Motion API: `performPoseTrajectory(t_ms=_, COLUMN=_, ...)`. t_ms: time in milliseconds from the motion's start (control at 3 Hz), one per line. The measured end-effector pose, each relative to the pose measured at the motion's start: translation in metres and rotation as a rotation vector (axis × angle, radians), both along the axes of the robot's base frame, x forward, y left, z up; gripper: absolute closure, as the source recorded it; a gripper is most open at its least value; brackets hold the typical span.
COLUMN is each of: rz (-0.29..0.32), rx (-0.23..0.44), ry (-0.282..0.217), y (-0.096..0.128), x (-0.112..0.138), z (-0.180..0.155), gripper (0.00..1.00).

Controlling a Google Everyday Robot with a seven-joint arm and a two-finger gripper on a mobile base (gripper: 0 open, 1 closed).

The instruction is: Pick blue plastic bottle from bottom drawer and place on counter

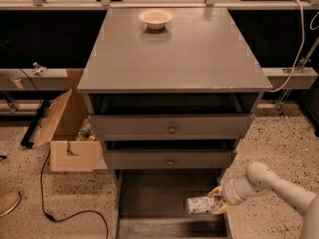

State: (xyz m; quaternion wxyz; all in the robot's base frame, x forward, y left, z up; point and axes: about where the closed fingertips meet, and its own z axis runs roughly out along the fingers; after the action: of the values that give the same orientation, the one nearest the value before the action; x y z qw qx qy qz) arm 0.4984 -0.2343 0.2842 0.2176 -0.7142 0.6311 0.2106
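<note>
The blue plastic bottle (202, 204) lies sideways in my gripper (216, 200), at the right side of the open bottom drawer (149, 203). The yellowish fingers are shut on the bottle's right end, one above and one below. The bottle hangs a little above the drawer floor, near the drawer's right wall. My white arm (269, 185) reaches in from the lower right. The grey counter (174, 54) tops the cabinet, well above the gripper.
A cream bowl (156, 18) stands at the back of the counter. Two upper drawers with round knobs (172, 130) sit slightly open above the bottom one. An open cardboard box (67, 133) and a black cable (75, 215) lie on the floor to the left.
</note>
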Motion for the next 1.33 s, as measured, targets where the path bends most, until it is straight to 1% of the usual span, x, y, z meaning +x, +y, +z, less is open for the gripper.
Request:
performPoseTrajectory(t_ms=333, rz=-0.002, rx=0.046, ry=-0.028, y=-0.024, x=-0.010, z=0.050, gripper=1.00)
performPoseTrajectory(t_ms=1000, rz=-0.038, rx=0.063, ry=-0.075, y=-0.068, x=-0.024, z=0.145, gripper=1.00)
performPoseTrajectory(t_ms=1333, rz=-0.028, rx=0.072, ry=-0.135, y=-0.080, x=-0.021, z=0.211, gripper=1.00)
